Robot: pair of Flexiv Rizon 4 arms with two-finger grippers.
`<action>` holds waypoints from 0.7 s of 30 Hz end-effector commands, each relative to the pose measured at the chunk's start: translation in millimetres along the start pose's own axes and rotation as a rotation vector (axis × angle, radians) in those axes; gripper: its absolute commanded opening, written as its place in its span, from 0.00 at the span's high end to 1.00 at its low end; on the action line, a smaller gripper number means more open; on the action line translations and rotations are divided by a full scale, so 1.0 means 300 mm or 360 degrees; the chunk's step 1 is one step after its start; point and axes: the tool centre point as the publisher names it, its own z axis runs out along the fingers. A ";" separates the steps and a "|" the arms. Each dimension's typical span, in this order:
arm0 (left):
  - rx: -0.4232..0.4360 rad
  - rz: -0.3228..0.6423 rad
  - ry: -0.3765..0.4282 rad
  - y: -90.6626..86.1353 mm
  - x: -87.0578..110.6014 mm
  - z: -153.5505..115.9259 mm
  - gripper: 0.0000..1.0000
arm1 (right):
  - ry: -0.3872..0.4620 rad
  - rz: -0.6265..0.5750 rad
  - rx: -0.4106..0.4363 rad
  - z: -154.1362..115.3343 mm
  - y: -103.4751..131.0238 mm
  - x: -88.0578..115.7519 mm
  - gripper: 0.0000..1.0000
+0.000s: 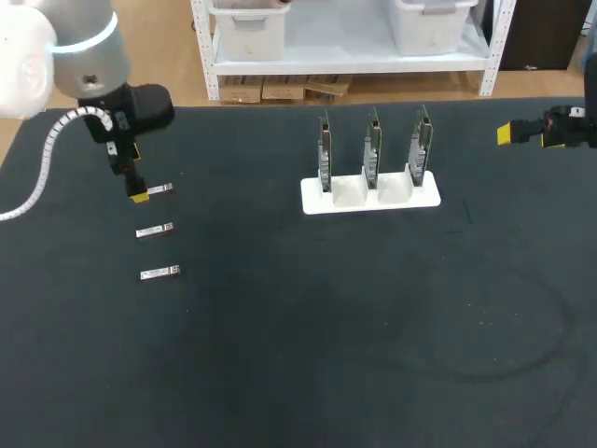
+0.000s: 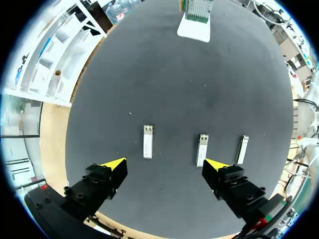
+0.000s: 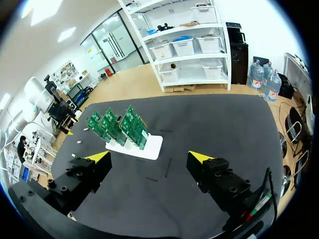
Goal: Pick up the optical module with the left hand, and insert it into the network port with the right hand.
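Table: a black surface (image 1: 280,355) carries everything and fills most of the head view.
Optical modules: three small silver optical modules lie flat on the left part of the table, in a column one behind the other and a little apart from each other: a far one (image 1: 160,189), a middle one (image 1: 155,230) and a near one (image 1: 159,273). In the left wrist view they make a row (image 2: 148,141) (image 2: 202,149) (image 2: 242,149). None of them is lifted.
Left gripper: the left gripper (image 1: 138,194) (image 2: 164,164) hangs over the far end of the column. Its fingers stand wide apart and grasp nothing. In the head view its yellow tip sits at the end of the far module. In its own wrist view the modules lie ahead of the fingers, and one of them is just beside one yellow tip (image 2: 213,163). I cannot tell if the tip touches it.
White holder: a white holder (image 1: 370,198) (image 3: 149,148) stands behind the middle of the table, well apart from the modules.
Circuit boards: three green circuit boards (image 1: 372,149) (image 3: 119,127) stand upright in the holder, side by side. The ports on them are too small to see.
Right gripper: the right gripper (image 1: 511,133) (image 3: 149,158) is at the far right edge of the table, well apart from the holder. Its fingers are spread and nothing is between them. From its wrist view, the boards and the holder are ahead of it.
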 end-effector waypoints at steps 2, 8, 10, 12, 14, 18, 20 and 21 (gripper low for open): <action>0.0067 0.0064 0.0003 -0.024 0.000 0.037 0.00 | 0.0000 0.0000 0.0000 0.000 0.000 0.000 0.00; 0.0061 0.0057 -0.0039 -0.016 -0.002 0.055 0.00 | 0.0000 0.0000 0.0000 0.000 0.000 0.000 0.00; 0.0066 0.0051 -0.0046 -0.008 -0.002 0.060 0.00 | 0.0000 0.0000 0.0000 0.000 0.000 0.000 0.00; 0.0042 0.0071 -0.0021 -0.002 0.000 0.069 0.00 | 0.0000 0.0000 0.0000 0.000 0.000 0.000 0.00; 0.0042 0.0087 -0.0008 0.002 0.001 0.076 0.00 | 0.0000 0.0000 0.0000 0.000 0.000 0.000 0.00; 0.0041 0.0099 -0.0011 0.016 -0.001 0.088 0.00 | 0.0000 0.0000 0.0000 0.000 0.000 0.000 0.00; 0.0039 0.0098 -0.0010 0.021 -0.005 0.093 0.00 | 0.0000 0.0000 0.0000 0.000 0.000 0.000 0.00; 0.0039 0.0098 -0.0014 0.025 -0.007 0.095 0.00 | 0.0000 0.0000 0.0000 0.000 0.000 0.000 0.00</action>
